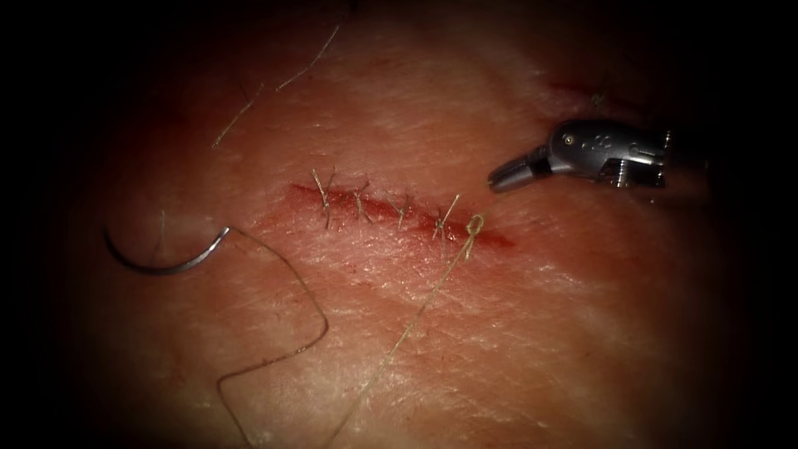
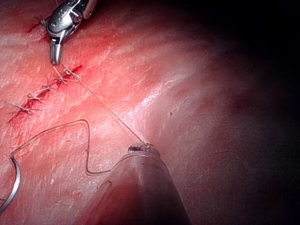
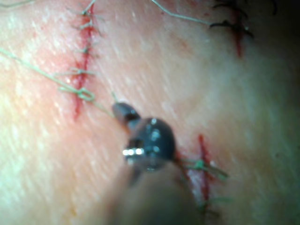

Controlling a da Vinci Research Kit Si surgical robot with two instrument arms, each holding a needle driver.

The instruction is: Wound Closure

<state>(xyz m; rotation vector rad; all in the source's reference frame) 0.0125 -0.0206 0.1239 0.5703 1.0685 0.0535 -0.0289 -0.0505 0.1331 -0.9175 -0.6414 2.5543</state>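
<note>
The cut [image 1: 495, 238] runs slantwise across the tissue [image 1: 532, 333], with several stitches along it. A knot [image 1: 474, 224] sits near its right end. From the knot a thread [image 1: 411, 328] runs taut to my left tool [image 2: 140, 149], whose jaws are shut on it. My right tool [image 1: 496, 181] hovers just right of the cut, above the knot, jaws shut on the knot's short tail, whose end sticks out past them. The curved needle [image 1: 162, 269] lies free on the tissue left of the cut, not in the tissue, trailing a looping thread [image 1: 320, 320].
Loose cut ends of thread [image 1: 309, 60] lie on the tissue at the upper left. Red fluid stains the skin around the cut. Other stitched cuts [image 3: 202, 164] lie beyond the right tool.
</note>
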